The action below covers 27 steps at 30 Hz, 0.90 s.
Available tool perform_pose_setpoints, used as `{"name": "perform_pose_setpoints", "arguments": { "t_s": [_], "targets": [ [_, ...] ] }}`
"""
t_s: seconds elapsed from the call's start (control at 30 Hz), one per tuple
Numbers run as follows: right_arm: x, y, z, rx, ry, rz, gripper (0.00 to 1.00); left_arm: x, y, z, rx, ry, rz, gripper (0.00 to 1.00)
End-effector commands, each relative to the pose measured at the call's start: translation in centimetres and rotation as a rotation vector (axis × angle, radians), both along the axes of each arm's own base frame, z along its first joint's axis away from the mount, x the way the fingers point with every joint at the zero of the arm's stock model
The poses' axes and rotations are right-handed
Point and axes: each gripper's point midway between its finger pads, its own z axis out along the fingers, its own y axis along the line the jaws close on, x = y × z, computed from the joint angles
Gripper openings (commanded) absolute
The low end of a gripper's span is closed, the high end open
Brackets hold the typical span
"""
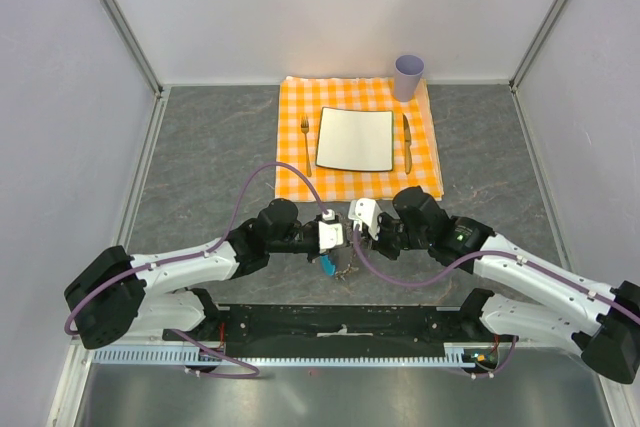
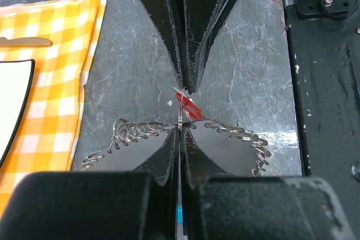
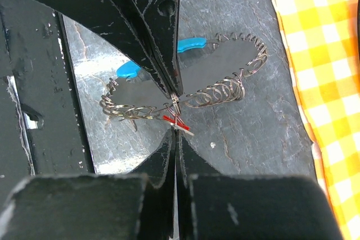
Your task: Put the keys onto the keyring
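Reaching inward from either side, forearms low, tips meeting nose to nose well above the tabletop. Clamped shut with the left gripper (image 2: pixel 180 134) on one link of the silvery coiled-wire keyring (image 2: pixel 135 130), loops sagging to both sides, curved bright blue plastic tab (image 3: pixel 188 43) behind. Pinched tight in the right gripper (image 3: pixel 175 133): the tiny key (image 3: pixel 175 121), red head and thin metal blade, right at the held link. Beneath, a grey marbled stone-look table (image 1: pixel 200 147). Farther back, an orange-and-white checked cloth (image 1: pixel 295 97) carrying a square white plate (image 1: pixel 355 139), fork (image 1: pixel 305 137), knife (image 1: pixel 407 142) and lilac cup (image 1: pixel 408 75). Around, plain pale walls (image 1: pixel 60 67).
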Motion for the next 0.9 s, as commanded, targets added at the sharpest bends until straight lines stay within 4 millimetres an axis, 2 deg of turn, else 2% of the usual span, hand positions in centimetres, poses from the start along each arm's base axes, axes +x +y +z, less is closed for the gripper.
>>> {"name": "perform_pose_setpoints", "arguments": {
  "t_s": [0.0,0.87],
  "targets": [
    [0.48,0.58,2.37,0.049,-0.060,0.008,0.00,0.42,-0.92,2.01,-0.057,-0.018,-0.004,0.02],
    [0.21,0.94,1.76,0.038,-0.035,0.023,0.00,-0.18,-1.07,2.65,-0.073,-0.014,-0.036,0.02]
  ]
}}
